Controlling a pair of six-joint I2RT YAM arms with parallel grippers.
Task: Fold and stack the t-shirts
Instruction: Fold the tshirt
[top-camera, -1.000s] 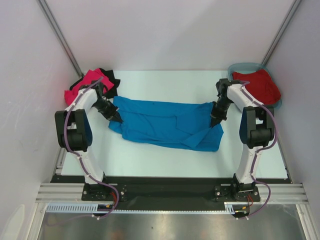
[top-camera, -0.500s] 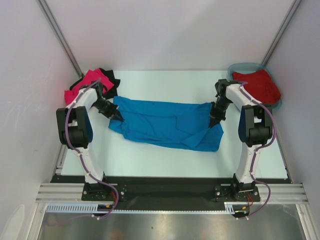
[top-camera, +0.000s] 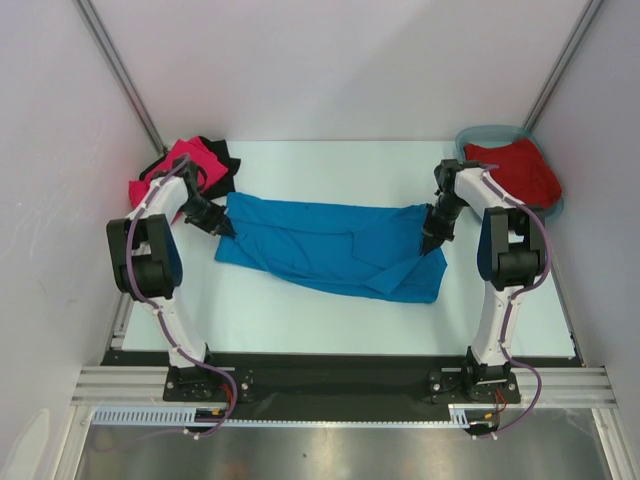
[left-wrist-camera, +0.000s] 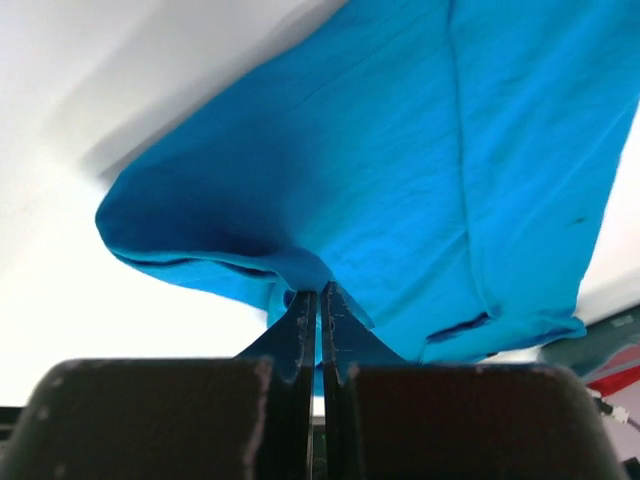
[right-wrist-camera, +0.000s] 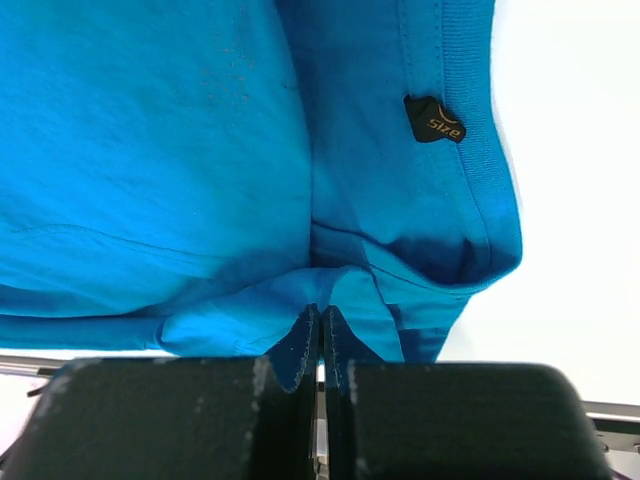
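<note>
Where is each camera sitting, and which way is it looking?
Top external: high above and behind the arms, looking down at the table; both arms show, bases nearest.
Left wrist: on the left arm's wrist, looking past the shut left gripper at the blue t-shirt.
Right wrist: on the right arm's wrist, looking past the shut right gripper at the shirt's collar and size tag.
Shared: all three see the blue t-shirt, pinched at both ends.
</note>
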